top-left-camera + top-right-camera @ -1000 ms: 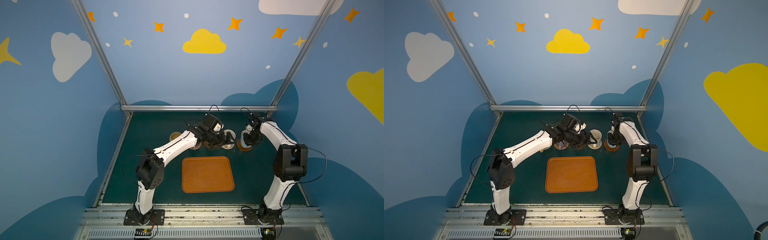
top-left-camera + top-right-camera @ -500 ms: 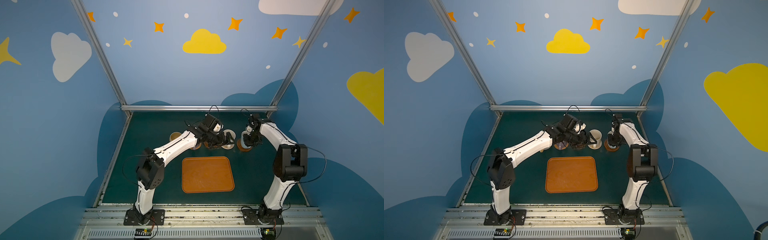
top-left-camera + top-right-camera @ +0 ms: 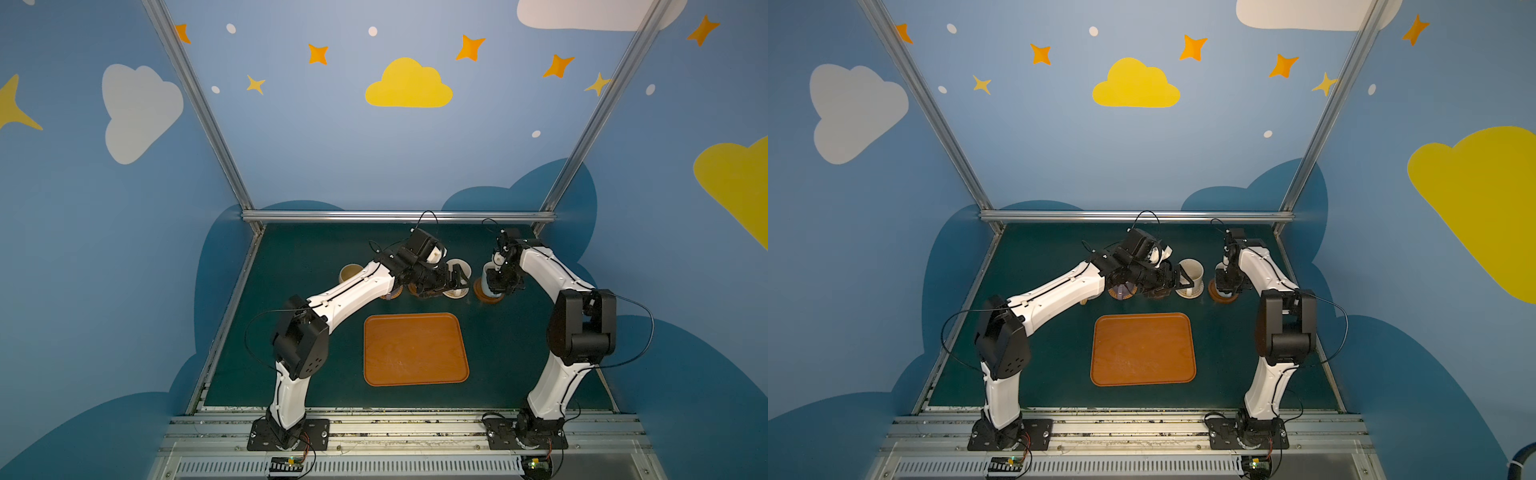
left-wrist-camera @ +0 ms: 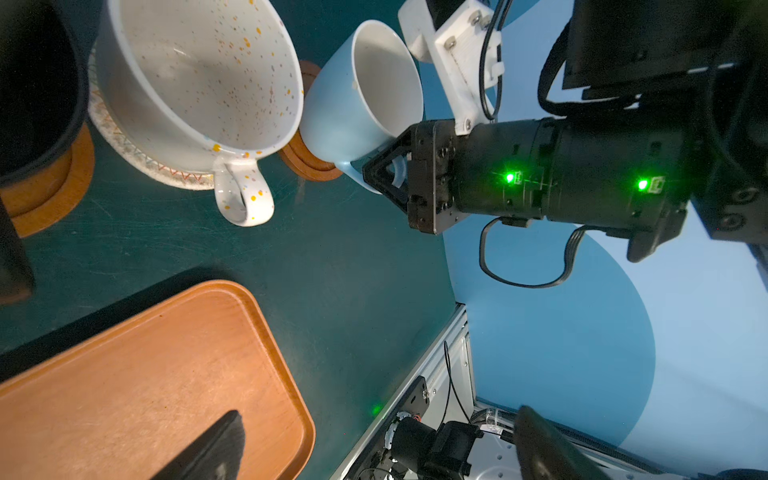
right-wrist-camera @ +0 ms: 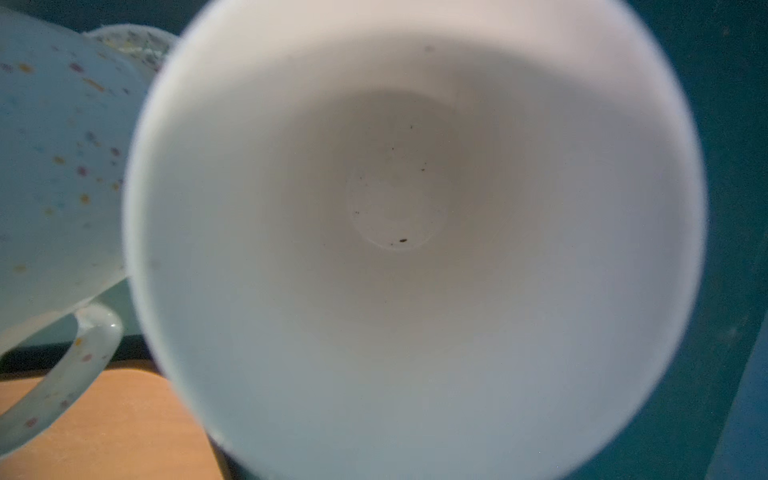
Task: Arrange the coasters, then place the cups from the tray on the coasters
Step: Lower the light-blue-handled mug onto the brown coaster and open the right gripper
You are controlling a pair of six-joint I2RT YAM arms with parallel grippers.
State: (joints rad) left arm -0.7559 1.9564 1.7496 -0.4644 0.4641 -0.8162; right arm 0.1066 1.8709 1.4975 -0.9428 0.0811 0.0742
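A: Status of the right tool (image 4: pixel 376 174)?

B: It is clamping the rim of the light blue cup (image 4: pixel 361 95), jaws together on it. The cup is standing over the brown wooden coaster (image 4: pixel 309 166) at the right end of the row. Whether its base is seating fully, I cannot tell.

A: Anything changing against a second ago?

B: Nothing I am making out. Both arms are holding the same poses and the grip is not letting go. I am reading that as settling the cup, not carrying it.

A: Left tool (image 3: pixel 457 277)?

B: Jaws standing wide apart, gripping nothing, hovering just beside the cream-white cup (image 4: pixel 199 83), which is resting on the woven coaster (image 4: pixel 137 160). The black cup (image 4: pixel 33 83) is sitting next along on a second wooden coaster (image 4: pixel 62 195).

A: Tray (image 3: pixel 415 349)?

B: Lying on the tabletop (image 3: pixel 498 353) with no cup on it, between the row and the robot bases.

A: Meaning for the task?

B: Judging from this, the last cup is going down. What is remaining: opening the right tool and drawing clear of the rim without tipping the cup.
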